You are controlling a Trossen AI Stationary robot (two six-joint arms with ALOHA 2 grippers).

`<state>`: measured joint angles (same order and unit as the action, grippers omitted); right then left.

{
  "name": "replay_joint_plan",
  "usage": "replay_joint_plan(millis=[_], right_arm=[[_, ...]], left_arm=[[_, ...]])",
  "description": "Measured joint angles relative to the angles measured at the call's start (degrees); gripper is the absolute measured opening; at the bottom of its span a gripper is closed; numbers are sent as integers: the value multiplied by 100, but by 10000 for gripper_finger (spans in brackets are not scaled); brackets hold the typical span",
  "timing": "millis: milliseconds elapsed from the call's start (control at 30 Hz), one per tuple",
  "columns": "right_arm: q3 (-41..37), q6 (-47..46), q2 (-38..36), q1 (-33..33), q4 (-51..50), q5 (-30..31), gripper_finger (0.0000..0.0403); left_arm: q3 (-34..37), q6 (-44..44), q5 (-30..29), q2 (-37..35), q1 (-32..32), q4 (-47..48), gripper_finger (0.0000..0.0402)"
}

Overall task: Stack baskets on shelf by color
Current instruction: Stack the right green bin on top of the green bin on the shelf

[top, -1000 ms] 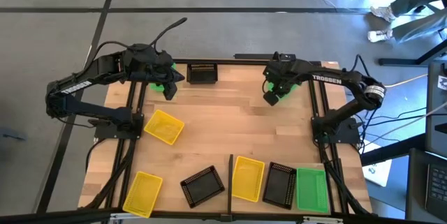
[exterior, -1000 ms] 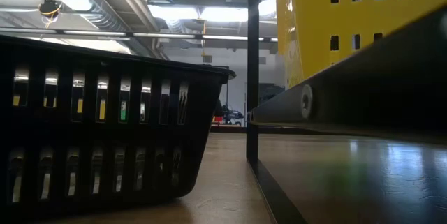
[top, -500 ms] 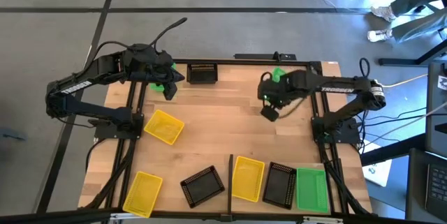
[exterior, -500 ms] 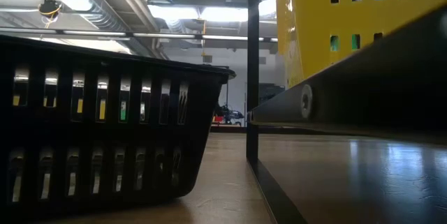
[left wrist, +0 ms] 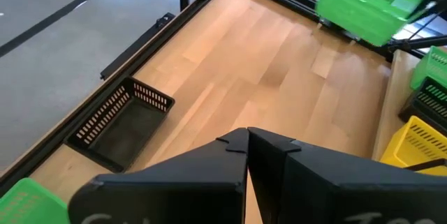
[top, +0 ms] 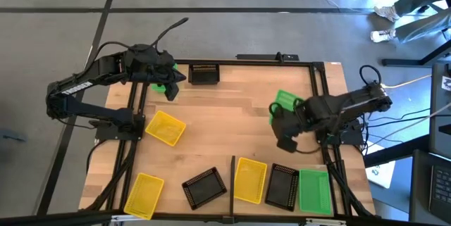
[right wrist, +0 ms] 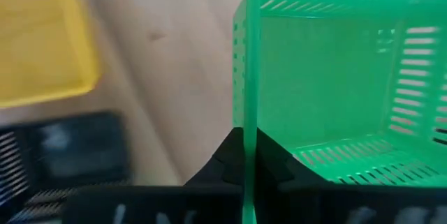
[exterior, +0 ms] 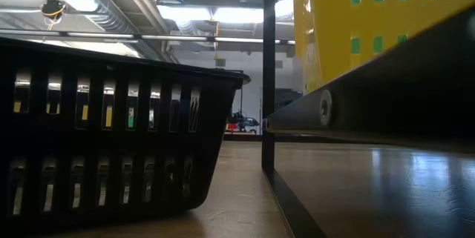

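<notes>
i'm holding a green basket [top: 285, 101] by its wall in my right tool [right wrist: 244, 155] above the bench [top: 232, 117]; left tool [left wrist: 247, 142] pinched closed, idling at the far-left corner.

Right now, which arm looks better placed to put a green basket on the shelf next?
The right. Its gripper is clamped on a green basket, near the green one on the shelf. The left gripper is at the far corner.

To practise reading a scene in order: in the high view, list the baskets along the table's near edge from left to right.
yellow basket → black basket → yellow basket on the shelf → black basket on the shelf → green basket on the shelf
</notes>
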<state>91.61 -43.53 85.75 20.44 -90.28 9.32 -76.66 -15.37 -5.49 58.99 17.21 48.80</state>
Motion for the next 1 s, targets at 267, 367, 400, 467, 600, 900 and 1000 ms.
replay_joint_plan(millis=[267,367,400,467,600,900,1000], right_arm=[[48,-1183,-2,962,27,-294,0],[48,-1779,-2,1237,27,-492,0],[48,-1949,-2,1326,27,-606,0],[48,-2200,-2,1512,26,-877,0],[45,-2408,-2,1900,27,-1550,0],[40,-3601,-2,2780,233,-2933,0],[37,-3752,-2,2955,759,-2831,0]], left_arm=[[0,586,94,1,0,1,0],[0,959,390,1,2,0,0],[0,1082,514,1,2,0,0],[0,1276,674,1,-2,0,0],[0,1345,679,1,2,0,0],[0,1356,630,1,2,0,0],[0,1356,553,1,2,0,0]])
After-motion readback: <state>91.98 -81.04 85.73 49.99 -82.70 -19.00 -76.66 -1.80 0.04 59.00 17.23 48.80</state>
